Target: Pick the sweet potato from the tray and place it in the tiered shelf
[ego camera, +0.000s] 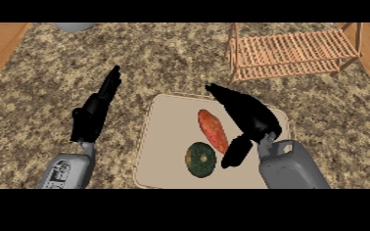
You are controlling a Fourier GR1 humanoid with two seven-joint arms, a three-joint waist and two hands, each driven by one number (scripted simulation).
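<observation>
The long orange sweet potato (212,129) lies lengthwise on the pale beige rectangular tray (162,127), near its middle, with a round dark green squash (200,159) just below it on the same tray. The black right hand (245,115) hangs over the tray's right half, just beside the sweet potato on its right. Its fingers stretch straight toward the tray's top edge and its thumb points down toward the squash, so the hand is spread, and nothing sits in it. Whether it touches the sweet potato, I cannot tell.

Over on the left, the black left hand (94,111) rests above the speckled granite counter (166,58), fingers straight and together, holding nothing, clear of the tray.

The slatted wooden tiered shelf (292,51) stands at the upper right, well apart from the tray. A grey round object (74,26) peeks in at the top left edge.
</observation>
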